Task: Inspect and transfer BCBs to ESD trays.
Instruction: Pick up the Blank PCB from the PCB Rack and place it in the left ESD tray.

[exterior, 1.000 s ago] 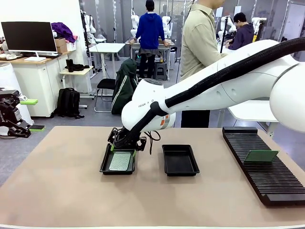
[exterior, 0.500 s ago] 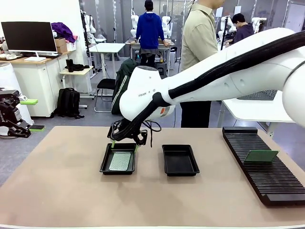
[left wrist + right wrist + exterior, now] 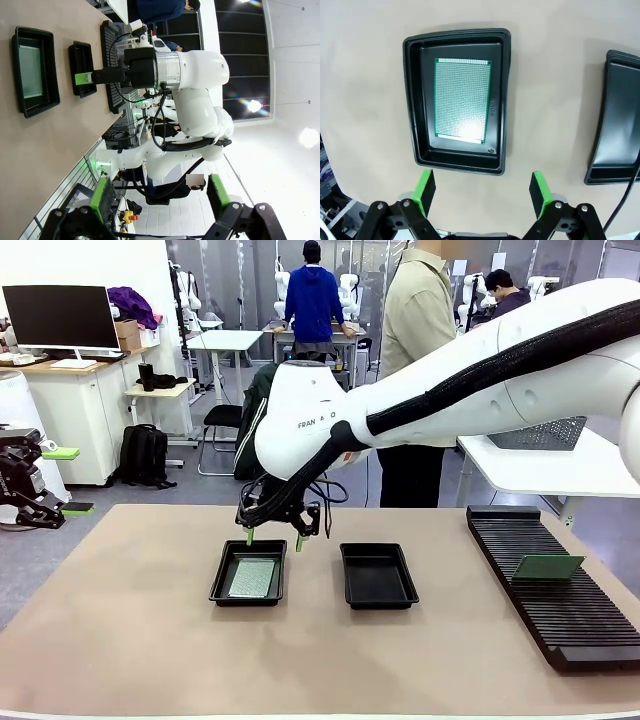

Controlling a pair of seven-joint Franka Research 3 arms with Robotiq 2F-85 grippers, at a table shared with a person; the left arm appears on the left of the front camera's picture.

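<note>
My right end effector (image 3: 274, 539) hangs just above the far rim of the left ESD tray (image 3: 217, 585), touching nothing. Its fingers are spread wide and point down with nothing between them. In my right wrist view the green pads (image 3: 425, 187) stand apart at the bottom edge, with the tray beyond them.

A BCB (image 3: 462, 100) lies flat on the floor of that tray, long side along the tray's long side, with a black margin showing all round it. The second ESD tray (image 3: 378, 575) sits just to the right on the tan surface (image 3: 130, 640), apart from the first, its black floor bare.

Towards my right, a long black slotted rack (image 3: 545, 615) lies on the surface, and a second BCB (image 3: 547, 566) stands tilted in its slots.

My left end effector (image 3: 160, 195) is off the left side of the surface, well away from the trays. Its fingers are also spread and hold nothing.

A person (image 3: 420, 330) in a beige shirt stands at the far side, behind my right arm.
</note>
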